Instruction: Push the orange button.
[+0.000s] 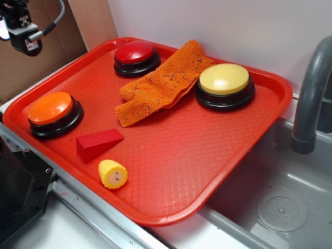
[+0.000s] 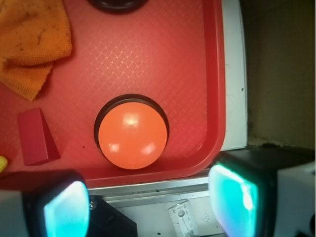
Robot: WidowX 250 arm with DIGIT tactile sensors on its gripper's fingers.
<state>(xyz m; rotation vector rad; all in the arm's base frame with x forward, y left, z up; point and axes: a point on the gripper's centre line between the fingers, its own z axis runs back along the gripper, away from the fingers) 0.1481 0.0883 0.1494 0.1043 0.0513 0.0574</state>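
You have three round domed push buttons on the red plastic tray point(image 1: 244, 136): the orange button point(image 1: 51, 108) at the near left, one red-topped button point(image 1: 135, 53) at the far side, one pale-yellow-topped button point(image 1: 224, 79) at the right. One orange cloth point(image 1: 163, 82) lies between them, with one red wedge block point(image 1: 97, 143) and one yellow corn piece point(image 1: 112, 174) nearer. Your gripper point(image 2: 150, 205) hangs above the tray's edge, jaws spread apart, holding nothing.

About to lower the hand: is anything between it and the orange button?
Nothing visible. The hand is open high above the tray's edge, with the orange button bare below it. The red wedge and cloth lie off to the side.
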